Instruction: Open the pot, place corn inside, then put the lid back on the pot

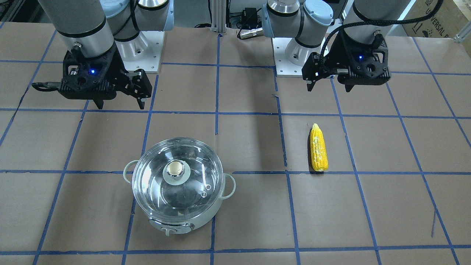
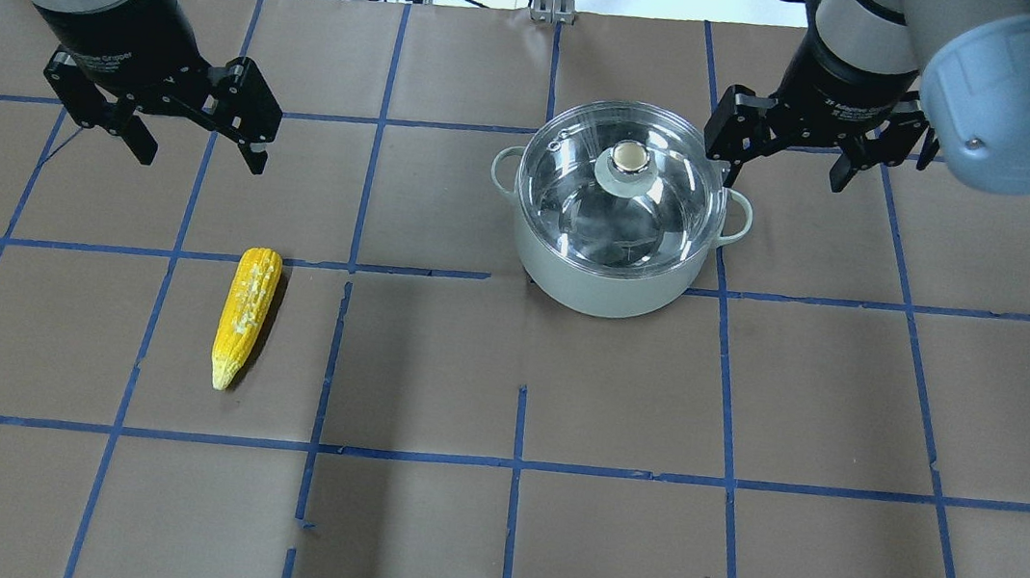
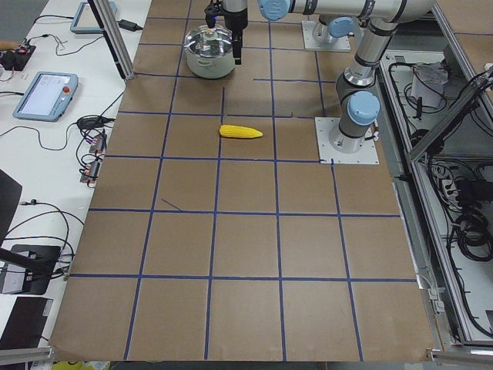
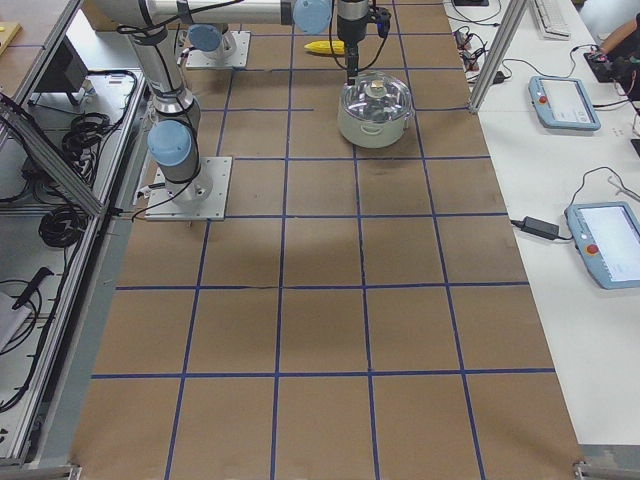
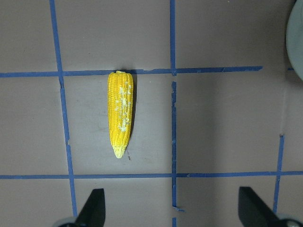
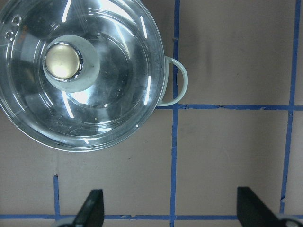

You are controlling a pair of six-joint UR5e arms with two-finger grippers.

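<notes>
1. Lid (image 1: 195,184), front view: clear glass, seated on the pot (image 1: 202,221), with its knob (image 1: 176,169) at centre. Probably fragile, slick and fairly heavy, so the knob is the only sensible hold. The corn (image 1: 318,152) lies flat on the desk (image 1: 239,129), well apart from the pot.
2. Overhead: left tool (image 2: 200,146) spread wide, empty, hanging near the corn. Right tool (image 2: 779,164) also wide, empty, just beside the pot.
3. Side views: pot and corn visible, tools too small to judge.
4. Left wrist: corn ahead and to the left. It looks light, stiff and ridged; pinch across the thick middle.
5. Right wrist: knob sits off to one side of the tool's line, so I'd guess centring comes first.
</notes>
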